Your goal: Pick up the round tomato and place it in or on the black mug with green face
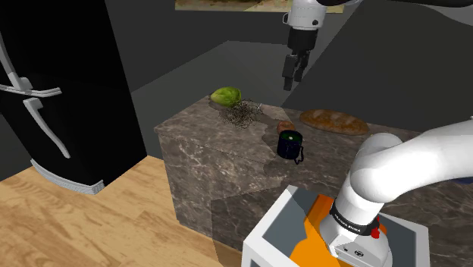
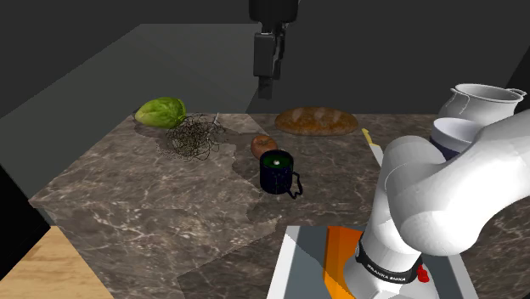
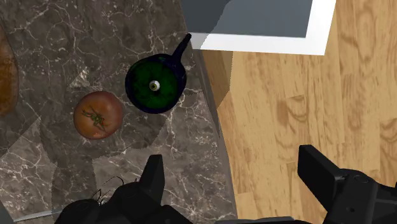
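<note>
A brown marble counter [image 1: 220, 163] stands on a wood floor [image 1: 91, 227]. Near its far corner lies a green lettuce [image 2: 160, 111], with a tangle of dark wire [image 2: 195, 136] just beside it. A long brown loaf [image 2: 316, 121] lies by the far edge, well apart from the lettuce. At the second exterior view's right, a white pot [image 2: 480, 104] stands just beyond a white bowl [image 2: 454, 134]. A black fridge [image 1: 53, 91] with 2 curved silver handles stands at the shoulder view's left.
</note>
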